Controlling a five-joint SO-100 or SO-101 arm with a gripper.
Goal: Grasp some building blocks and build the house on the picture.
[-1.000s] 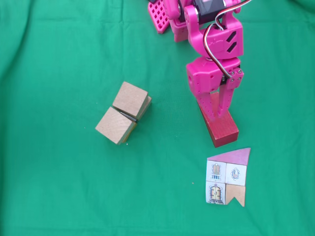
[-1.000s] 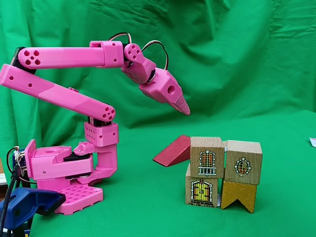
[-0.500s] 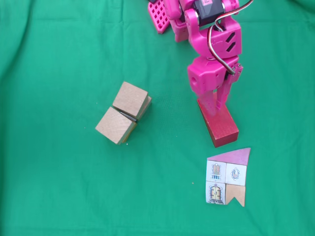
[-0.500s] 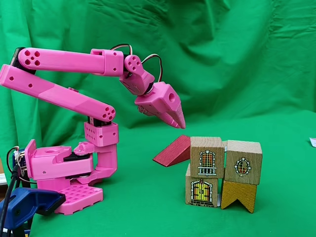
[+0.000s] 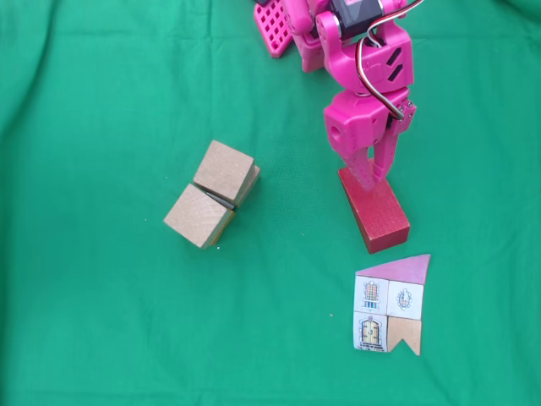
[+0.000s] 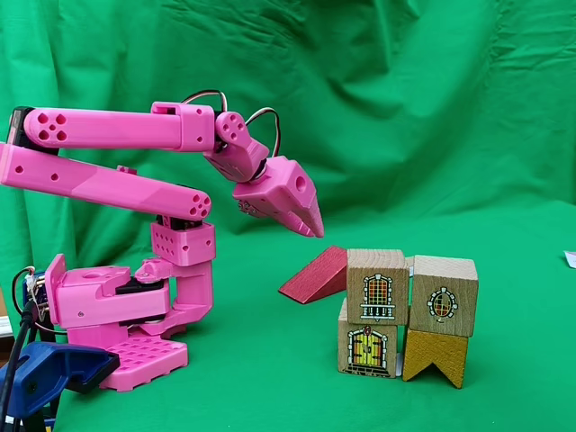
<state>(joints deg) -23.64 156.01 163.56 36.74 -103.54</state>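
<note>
Pink gripper (image 5: 369, 176) of mine, fingers seemingly together and empty, has lowered toward the red brick (image 5: 374, 211) lying right of centre, cubes (image 5: 211, 205) left untouched — approach under way, I judge.

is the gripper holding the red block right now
No, in the side fixed view the gripper hangs in the air above the red block, which lies on the green cloth.
</note>
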